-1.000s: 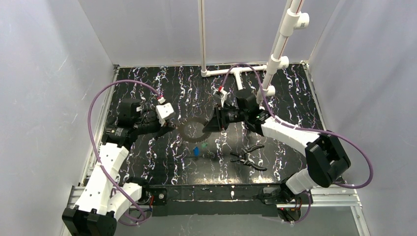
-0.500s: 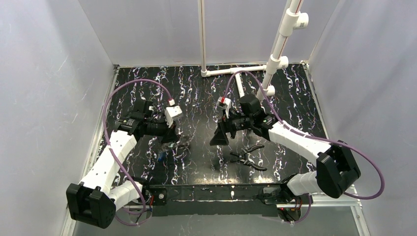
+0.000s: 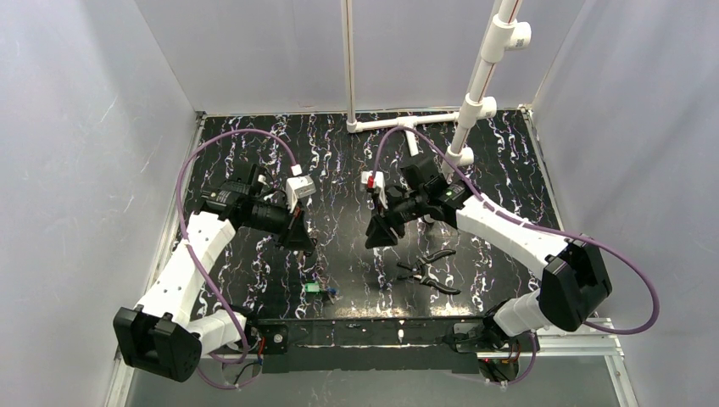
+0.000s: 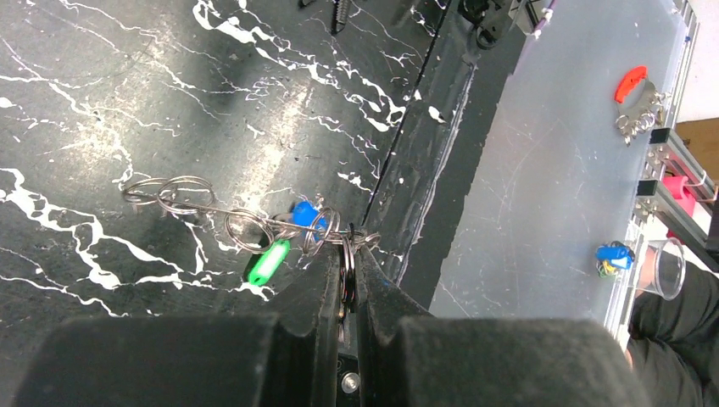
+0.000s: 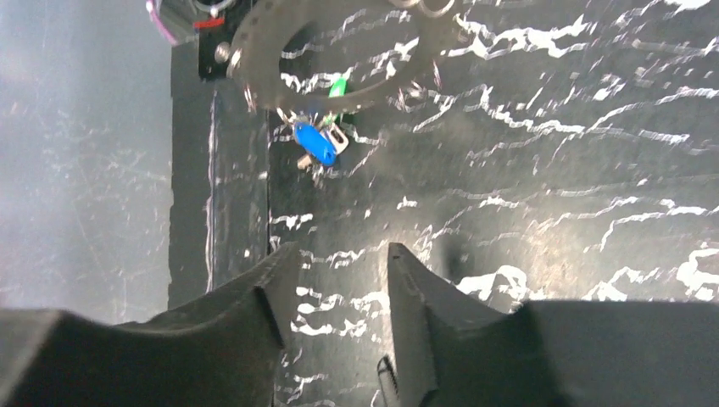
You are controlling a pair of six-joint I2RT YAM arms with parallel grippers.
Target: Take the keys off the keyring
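My left gripper is shut edge-on on a thin silvery keyring, tips tilted down toward the table's near edge. A chain of small wire rings runs left from it and carries the green key and the blue key. In the top view the keys show just below that gripper. My right gripper is open and empty above the table, to the right of the keys. In its view the blue key hangs ahead under a blurred grey arc.
Black-handled pliers lie right of centre near the front. A white pipe frame stands at the back. The table's near edge is right below the keys. Beyond it sit a red-tagged key bunch and a clear cup.
The two grippers were close together across a ring at the table's middle and have drawn apart. The left one has swung forward with the rings, and the keys now hang nearer the front edge.
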